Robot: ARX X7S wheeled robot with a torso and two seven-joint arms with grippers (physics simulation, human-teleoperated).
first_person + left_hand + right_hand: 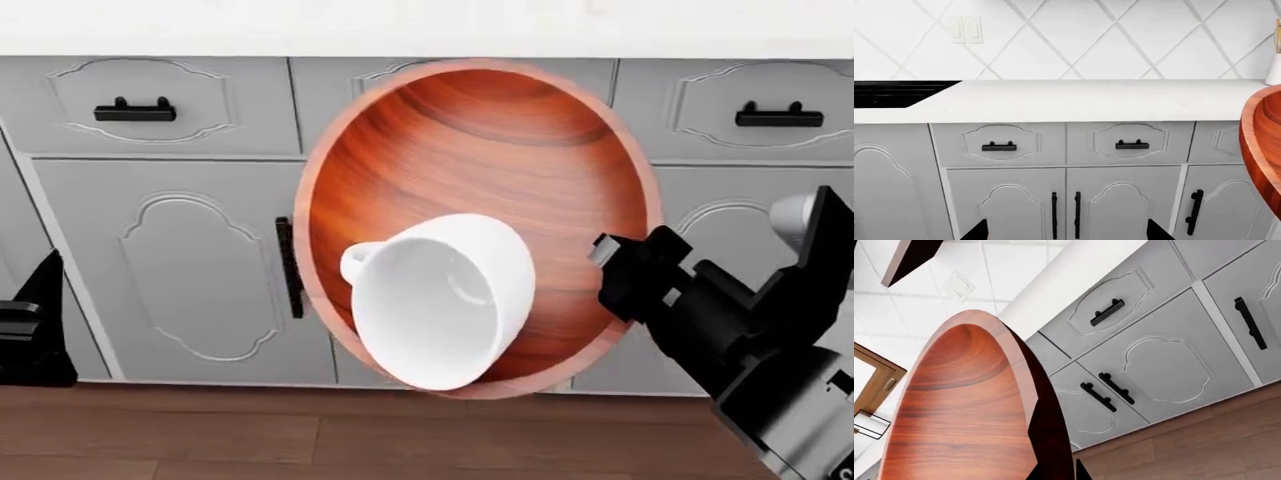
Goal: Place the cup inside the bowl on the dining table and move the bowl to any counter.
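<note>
Head view shows grey cabinets (174, 270) under the counter (427, 25) on the far side, with wood floor (267, 440) near. In front of them, off any surface, hangs the bowl (494, 140), tipped so its hollow faces the camera. Inside it the cup (447, 300) lies on its side, low in the hollow, handle to the left. The right gripper (627, 265) clamps the bowl's right rim. Of the left gripper (34, 330) only dark tips show, so how wide it is cannot be told.
</note>
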